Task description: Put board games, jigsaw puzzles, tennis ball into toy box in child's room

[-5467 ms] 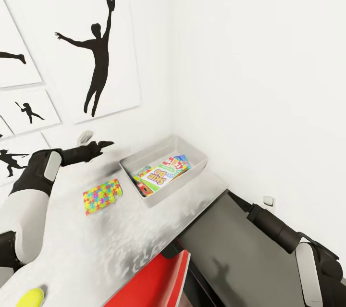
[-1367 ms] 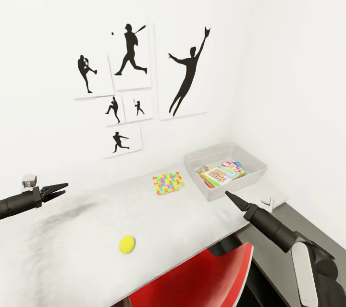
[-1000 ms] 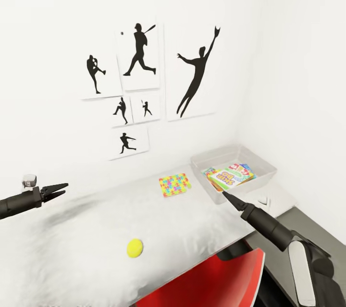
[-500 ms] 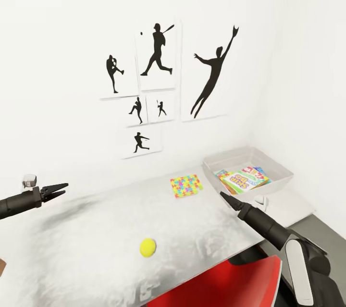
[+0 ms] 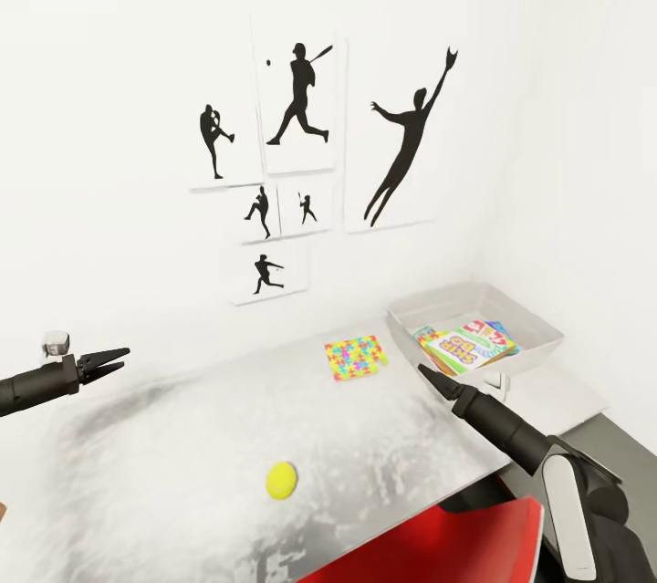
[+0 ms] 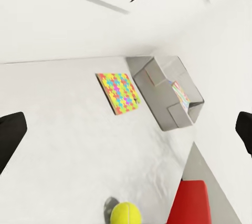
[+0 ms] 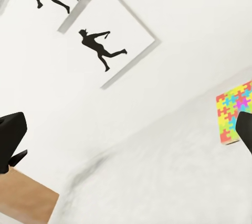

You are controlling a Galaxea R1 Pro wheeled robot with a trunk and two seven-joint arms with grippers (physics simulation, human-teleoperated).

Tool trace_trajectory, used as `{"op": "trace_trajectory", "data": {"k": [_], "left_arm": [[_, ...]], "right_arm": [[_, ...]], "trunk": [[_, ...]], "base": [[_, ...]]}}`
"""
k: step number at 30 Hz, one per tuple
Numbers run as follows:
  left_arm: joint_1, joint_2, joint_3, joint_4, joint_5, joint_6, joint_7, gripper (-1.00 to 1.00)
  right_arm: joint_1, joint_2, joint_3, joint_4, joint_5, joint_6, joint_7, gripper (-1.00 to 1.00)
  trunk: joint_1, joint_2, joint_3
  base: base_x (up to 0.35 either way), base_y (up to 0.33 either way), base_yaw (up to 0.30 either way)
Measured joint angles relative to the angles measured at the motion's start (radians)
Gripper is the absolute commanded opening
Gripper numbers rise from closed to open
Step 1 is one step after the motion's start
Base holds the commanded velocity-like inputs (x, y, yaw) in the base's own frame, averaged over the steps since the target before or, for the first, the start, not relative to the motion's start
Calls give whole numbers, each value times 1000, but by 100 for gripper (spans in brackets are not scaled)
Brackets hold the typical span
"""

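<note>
head view: toy box [image 5: 540, 348] at the far right end of the counter [image 5: 182, 455], close to the corner wall. board games [image 5: 467, 344] already lying inside the toy box, "skip-bo" on top. one jigsaw puzzle [image 5: 355, 357] flat on the counter, just beside the toy box on its left. tennis ball [image 5: 281, 480] well apart from the toy box, out near the front edge of the counter. left claw [image 5: 108, 360] far from the toy box, up above the counter's left part, tips a little apart, holding nothing. right claw [image 5: 430, 377] just in front of the toy box, tips look close together, nothing in it. red chair [image 5: 438, 546] tucked under the front edge, below the ball.

left wrist view: jigsaw puzzle [image 6: 118, 92] almost touching the toy box [image 6: 167, 93]. tennis ball [image 6: 126, 214] nearer the camera, well apart from the toy box. dark finger tips wide apart at both sides, so open.

right wrist view: corner of the jigsaw puzzle [image 7: 233, 110] on the counter [image 7: 157, 176], posters [image 7: 105, 40] on the wall behind. dark tips far apart here, so cannot tell for sure with the head view.

step in hand, as a guess: picking the next toy, puzzle or ball. next move: bring a claw down over one, open wide, pinch. lots of bare room between ball and toy box. care near the front edge, since the ball may roll off.
</note>
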Motion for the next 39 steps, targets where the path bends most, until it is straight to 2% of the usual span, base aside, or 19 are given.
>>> {"op": "trace_trajectory", "data": {"k": [12,16,17,21,25,29,39], "left_arm": [[0,0,1,0,0,-1,-1,100],[22,-23,-5,-9,8,-24,-23,100],[19,-28,-2,-6,8,-19,-29,100],[11,-49,8,4,10,4,-21,100],[8,-53,11,7,10,27,-22,100],[8,-53,12,7,11,49,-23,100],[8,-54,12,7,11,49,-23,100]], "right_arm": [[0,3,0,2,0,0,1,100],[10,25,-22,24,24,-22,-1,100],[9,24,-16,30,25,-17,-1,100],[6,20,6,26,1,6,-4,100],[5,15,13,26,-20,17,-4,100],[5,17,14,26,-21,18,-6,100],[4,20,22,26,-20,19,-36,100]], "trunk": [[0,0,0],[0,0,0],[0,0,0],[0,0,0],[0,0,0],[0,0,0],[0,0,2]], "base": [[41,1,0],[0,0,0],[0,0,0],[0,2,0],[-31,132,0],[-37,120,0],[-17,18,60]]}}
